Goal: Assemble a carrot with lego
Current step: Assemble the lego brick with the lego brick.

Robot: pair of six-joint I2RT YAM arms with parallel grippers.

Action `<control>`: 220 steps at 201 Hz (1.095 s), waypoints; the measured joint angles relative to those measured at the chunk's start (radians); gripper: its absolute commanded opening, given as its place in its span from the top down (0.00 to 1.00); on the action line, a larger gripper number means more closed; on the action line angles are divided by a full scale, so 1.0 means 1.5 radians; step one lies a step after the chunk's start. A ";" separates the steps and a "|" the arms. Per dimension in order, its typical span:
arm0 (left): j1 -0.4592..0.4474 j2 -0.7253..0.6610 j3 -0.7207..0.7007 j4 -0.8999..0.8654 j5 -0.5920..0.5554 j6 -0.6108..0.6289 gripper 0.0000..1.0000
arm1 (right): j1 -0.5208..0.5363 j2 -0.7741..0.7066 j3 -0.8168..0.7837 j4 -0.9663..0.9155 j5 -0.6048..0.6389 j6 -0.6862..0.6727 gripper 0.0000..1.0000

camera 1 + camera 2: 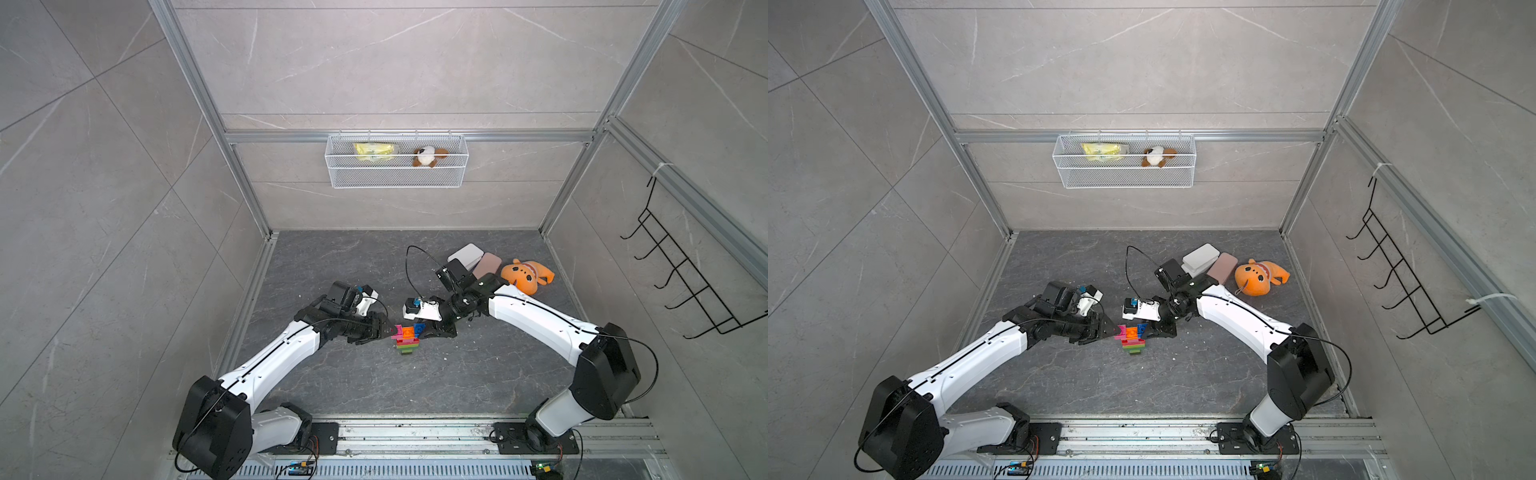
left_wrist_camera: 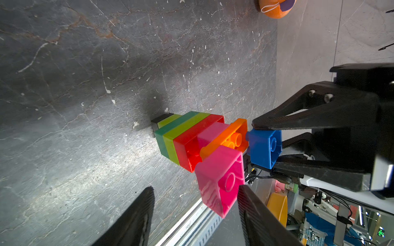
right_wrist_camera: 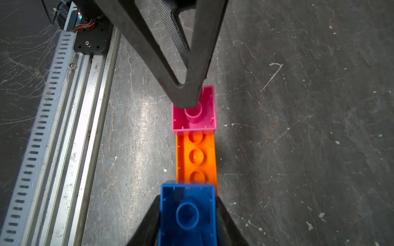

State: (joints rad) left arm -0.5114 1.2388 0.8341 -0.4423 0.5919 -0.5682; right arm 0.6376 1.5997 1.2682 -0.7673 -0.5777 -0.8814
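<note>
The carrot (image 1: pixel 406 341) (image 1: pixel 1133 343) stands on the dark floor between both arms, its black tip down. In the left wrist view its green, lime and red layers (image 2: pixel 181 140) lead up to an orange brick (image 2: pixel 226 136) (image 3: pixel 196 157). A pink brick (image 2: pixel 221 181) (image 3: pixel 195 115) sits at one end of the orange brick and a blue brick (image 2: pixel 264 147) (image 3: pixel 187 215) at the other. My right gripper (image 1: pixel 424 330) (image 3: pixel 187 200) is shut on the blue brick. My left gripper (image 1: pixel 388 332) (image 2: pixel 195 187) is open, one finger touching the pink brick, the other well apart.
An orange plush toy (image 1: pixel 525 276), a white case (image 1: pixel 467 253) and a pink case (image 1: pixel 486 264) lie at the back right. A wire basket (image 1: pixel 397 178) hangs on the back wall and a black hook rack (image 1: pixel 685 270) on the right wall. A metal rail (image 1: pixel 415 432) runs along the front.
</note>
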 measured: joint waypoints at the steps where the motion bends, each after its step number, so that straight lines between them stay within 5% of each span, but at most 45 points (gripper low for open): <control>1: 0.000 0.000 0.000 0.000 0.000 0.000 0.34 | 0.000 0.000 0.000 0.000 0.000 0.000 0.81; 220: 0.000 0.022 0.006 -0.014 0.008 0.018 0.35 | -0.008 0.020 0.005 0.001 -0.017 -0.004 0.82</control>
State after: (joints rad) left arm -0.5114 1.2724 0.8436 -0.4637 0.6033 -0.5415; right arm 0.6254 1.6291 1.2758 -0.7666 -0.6033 -0.8879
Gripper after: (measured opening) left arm 0.654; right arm 0.350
